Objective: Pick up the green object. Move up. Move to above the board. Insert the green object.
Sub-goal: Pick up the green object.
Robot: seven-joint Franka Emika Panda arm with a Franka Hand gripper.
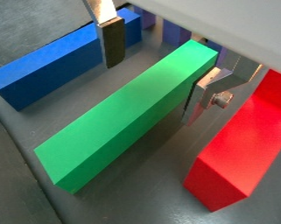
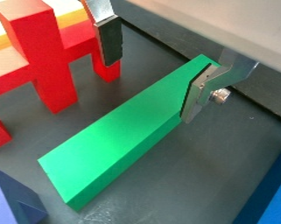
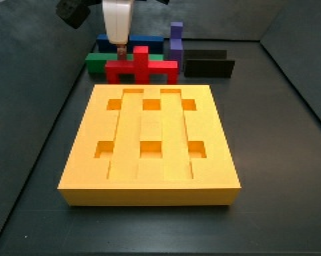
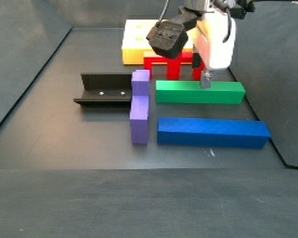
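The green object (image 1: 125, 109) lies flat on the dark floor, a long green bar seen in both wrist views (image 2: 119, 140). My gripper (image 1: 160, 70) is open and above the middle of it. One finger (image 1: 111, 44) stands apart from the bar's side, and the other finger (image 1: 207, 94) is also clear of the bar. In a side view the gripper (image 4: 207, 79) reaches down toward the green object (image 4: 199, 92). The board (image 3: 80, 150) is a big orange-yellow slab with grooves and square recesses, lying apart from the gripper (image 3: 119, 40). Both ends of the green object (image 3: 93, 66) show there.
A red cross-shaped piece (image 2: 43, 61) stands close on one side of the green bar, between it and the board (image 4: 136, 33). A blue bar (image 4: 213, 132) lies on the other side. A purple bar (image 4: 140, 107) and the dark fixture (image 4: 101, 88) lie beyond the green bar's far end.
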